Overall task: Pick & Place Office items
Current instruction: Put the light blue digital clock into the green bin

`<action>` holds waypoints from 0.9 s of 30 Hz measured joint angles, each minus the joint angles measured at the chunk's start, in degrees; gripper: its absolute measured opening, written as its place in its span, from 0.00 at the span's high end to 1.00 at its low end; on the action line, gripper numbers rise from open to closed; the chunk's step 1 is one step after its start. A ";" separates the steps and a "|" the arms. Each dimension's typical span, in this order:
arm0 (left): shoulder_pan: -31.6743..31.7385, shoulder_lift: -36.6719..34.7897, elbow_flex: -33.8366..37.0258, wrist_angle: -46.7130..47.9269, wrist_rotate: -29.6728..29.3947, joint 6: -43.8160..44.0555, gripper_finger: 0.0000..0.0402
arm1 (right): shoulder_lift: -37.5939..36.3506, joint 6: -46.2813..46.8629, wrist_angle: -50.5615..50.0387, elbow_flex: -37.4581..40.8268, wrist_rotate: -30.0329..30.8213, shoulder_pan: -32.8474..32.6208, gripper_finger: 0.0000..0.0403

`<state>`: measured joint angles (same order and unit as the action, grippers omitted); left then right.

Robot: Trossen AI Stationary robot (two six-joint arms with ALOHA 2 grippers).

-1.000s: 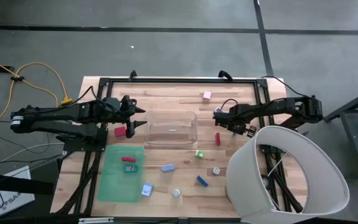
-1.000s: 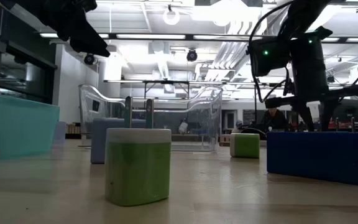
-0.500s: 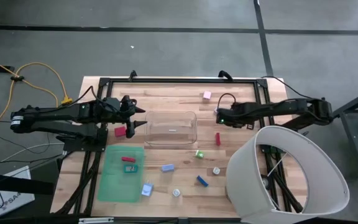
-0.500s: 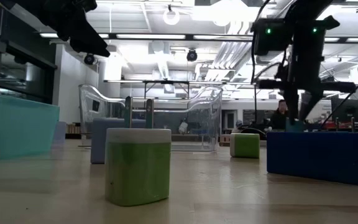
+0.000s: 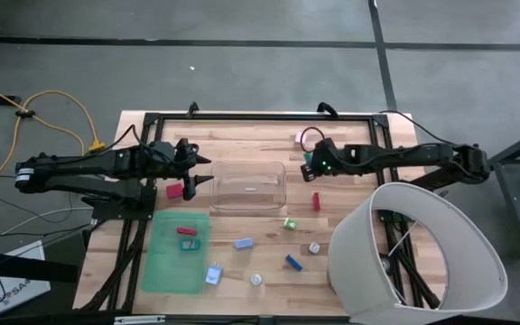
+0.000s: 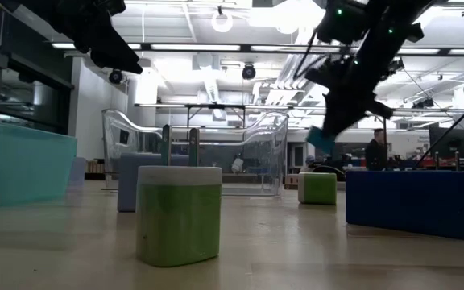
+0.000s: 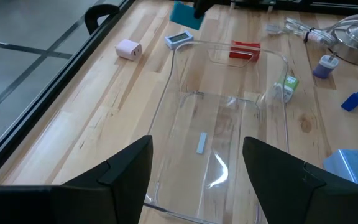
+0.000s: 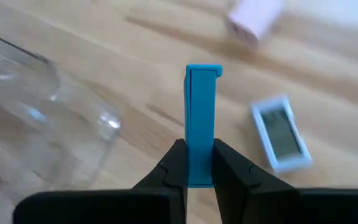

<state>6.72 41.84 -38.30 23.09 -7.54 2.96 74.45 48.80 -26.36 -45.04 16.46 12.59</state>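
right gripper [image 8: 199, 167], fingers closed on a flat teal piece [image 8: 202, 121] held on edge, clear of the table and just beside the clear bin [image 5: 248, 185], presumably for release into it. a white piece [image 8: 279, 133] and a pink piece [image 8: 254, 16] lie on the wood beyond. left gripper [image 7: 197, 163] waits at the bin's opposite side, fingers spread wide, empty. countable from above: one bin, one green tray [image 5: 176, 250] bearing two pieces, two red pieces on wood, roughly a dozen items overall.
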 joint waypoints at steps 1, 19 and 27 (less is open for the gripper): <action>-0.02 0.01 0.00 0.00 0.01 0.00 0.39 | -0.23 -1.62 1.26 0.00 0.05 0.27 0.90; 0.00 0.01 0.00 0.00 0.01 0.00 0.39 | -0.81 -32.28 31.54 0.00 -13.12 -2.26 0.90; 0.00 0.01 0.00 0.00 -0.01 0.00 0.39 | -0.81 -34.10 37.12 0.00 -20.05 -2.26 0.90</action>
<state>6.72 41.84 -38.30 23.09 -7.55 2.96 73.65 14.70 10.76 -45.04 -3.60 10.33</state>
